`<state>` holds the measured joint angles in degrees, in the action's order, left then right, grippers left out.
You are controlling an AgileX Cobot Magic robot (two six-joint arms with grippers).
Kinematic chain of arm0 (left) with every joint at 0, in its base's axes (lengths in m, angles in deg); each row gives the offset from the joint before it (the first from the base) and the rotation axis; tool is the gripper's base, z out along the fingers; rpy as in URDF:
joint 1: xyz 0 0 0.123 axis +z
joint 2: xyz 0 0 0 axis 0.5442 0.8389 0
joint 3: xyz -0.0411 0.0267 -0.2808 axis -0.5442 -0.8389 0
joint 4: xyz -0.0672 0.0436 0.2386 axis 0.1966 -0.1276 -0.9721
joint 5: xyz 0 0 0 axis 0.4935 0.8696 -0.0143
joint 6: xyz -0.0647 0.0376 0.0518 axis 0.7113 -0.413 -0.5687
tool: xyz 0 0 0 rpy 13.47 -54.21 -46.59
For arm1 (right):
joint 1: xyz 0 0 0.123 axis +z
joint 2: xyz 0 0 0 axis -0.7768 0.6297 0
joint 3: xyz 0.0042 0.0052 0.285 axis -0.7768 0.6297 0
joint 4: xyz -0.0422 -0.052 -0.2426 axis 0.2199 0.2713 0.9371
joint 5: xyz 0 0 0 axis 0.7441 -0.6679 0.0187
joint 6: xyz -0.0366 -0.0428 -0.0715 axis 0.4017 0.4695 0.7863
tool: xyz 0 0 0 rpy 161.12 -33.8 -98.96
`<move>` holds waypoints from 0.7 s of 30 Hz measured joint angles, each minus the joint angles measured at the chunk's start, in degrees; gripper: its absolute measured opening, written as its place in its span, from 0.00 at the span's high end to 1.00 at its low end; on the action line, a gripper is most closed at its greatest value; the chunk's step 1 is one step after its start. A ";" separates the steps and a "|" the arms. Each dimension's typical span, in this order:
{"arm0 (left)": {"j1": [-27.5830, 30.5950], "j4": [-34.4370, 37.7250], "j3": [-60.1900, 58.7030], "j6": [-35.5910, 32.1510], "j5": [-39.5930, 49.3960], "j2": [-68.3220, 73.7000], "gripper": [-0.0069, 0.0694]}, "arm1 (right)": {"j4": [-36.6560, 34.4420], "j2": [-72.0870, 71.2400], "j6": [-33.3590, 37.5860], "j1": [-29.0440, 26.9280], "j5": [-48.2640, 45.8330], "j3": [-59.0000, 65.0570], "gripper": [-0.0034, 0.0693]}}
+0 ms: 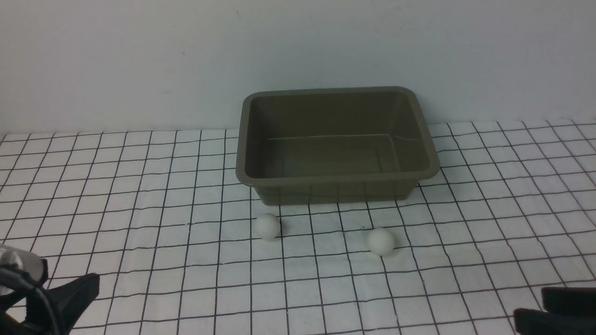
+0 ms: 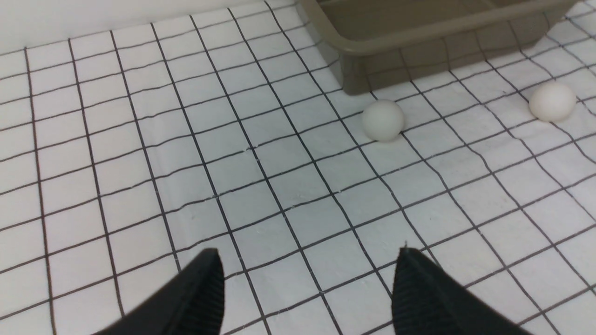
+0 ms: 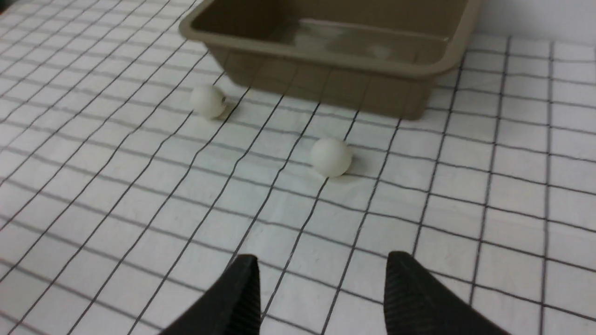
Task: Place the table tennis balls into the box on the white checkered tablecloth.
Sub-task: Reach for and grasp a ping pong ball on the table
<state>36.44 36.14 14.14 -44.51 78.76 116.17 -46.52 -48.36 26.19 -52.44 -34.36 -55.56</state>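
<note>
A white checkered cloth (image 1: 139,186) covers the tabletop up to a plain pale wall (image 1: 139,56), with the olive box (image 1: 335,180) near it. The left ball (image 1: 267,226) and right ball (image 1: 381,241) lie on the cloth just before the box. The left hand (image 2: 307,253) and right hand (image 3: 321,258) are both released, grasping nothing.

matte black left gripper (image 2: 309,260), two tapered fingers (image 2: 419,298) ribbed on inner faces, right gripper (image 3: 321,265) alike, lower left of front view a silver cylinder (image 1: 16,264), thin black cable (image 1: 49,304)
</note>
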 joint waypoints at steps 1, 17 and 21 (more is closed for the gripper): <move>0.00 0.16 0.00 -1.15 0.21 0.67 0.34 | -1.01 3.15 2.21 0.00 0.00 -0.34 0.49; 0.00 1.66 0.00 -5.38 0.15 1.52 0.34 | 3.04 41.37 5.06 12.87 2.61 -24.67 0.45; 0.00 1.66 0.00 -5.38 0.15 1.52 0.34 | 5.19 47.02 1.46 16.02 6.11 -26.81 0.45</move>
<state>36.44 37.81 14.14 -49.88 78.91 117.69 -41.33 -1.35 27.65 -36.42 -28.24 -82.37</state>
